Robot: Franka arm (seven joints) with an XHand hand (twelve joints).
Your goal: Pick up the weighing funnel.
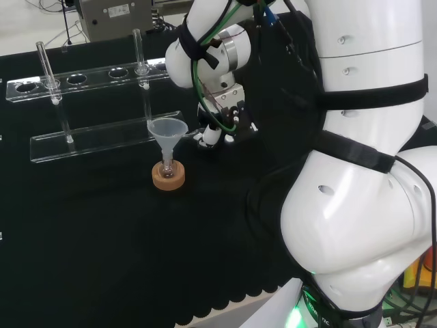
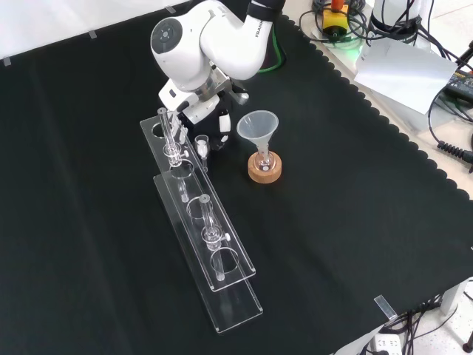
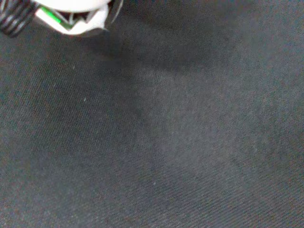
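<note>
Currently the hand (image 1: 220,127) hangs low over the black cloth (image 1: 102,239). In the head view it is just to the right of the big funnel (image 1: 168,130), which stands in its flask on a cork ring (image 1: 168,178). In the front view the hand (image 2: 205,111) lies between that funnel (image 2: 257,126) and the clear rack (image 2: 222,260). Whether the hand is open or closed on anything cannot be told, though its fingers can be seen below the arm's white link.

In the front view a small clear piece (image 2: 201,142) sits just beside the rack, directly under the hand. It is probably the weighing funnel, but its outline is too faint to be sure. In the wrist view the cloth lies close beneath a blurred white edge of the hand (image 3: 76,16).

Judged step: closing on the piece; the lift is not yet made.

Procedure:
1. Approach from the side away from the rack, since the space there is tight.
2. Take the piece across its body, not by the short stem.
3. Lift straight up until it is clear of the rack's edge and the big funnel's rim.
4. Move sideways only after that.

Caution: clear, smooth ware is likely to slide on cloth when nudged.
</note>
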